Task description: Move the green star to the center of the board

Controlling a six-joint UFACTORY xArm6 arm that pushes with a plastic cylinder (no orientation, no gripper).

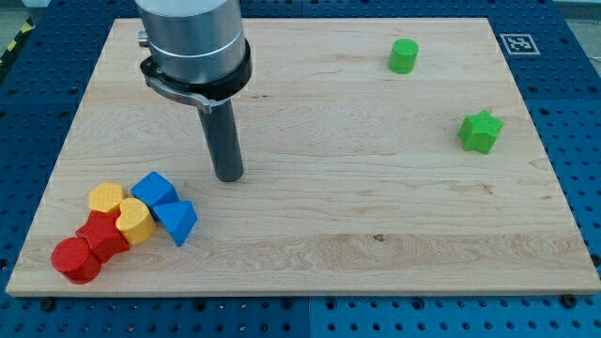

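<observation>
The green star (481, 130) lies on the wooden board (376, 207) near the view's right edge, at mid height. My tip (228, 176) rests on the board left of centre, far to the left of the star. It stands just above and to the right of the blue blocks, with a small gap. No block touches the tip.
A green cylinder (404, 56) stands at the view's top right. At the bottom left a cluster holds two blue blocks (154, 191) (177, 222), two yellow blocks (106, 198) (134, 222), a red block (102, 236) and a red cylinder (75, 260). A fiducial tag (517, 43) marks the board's top right corner.
</observation>
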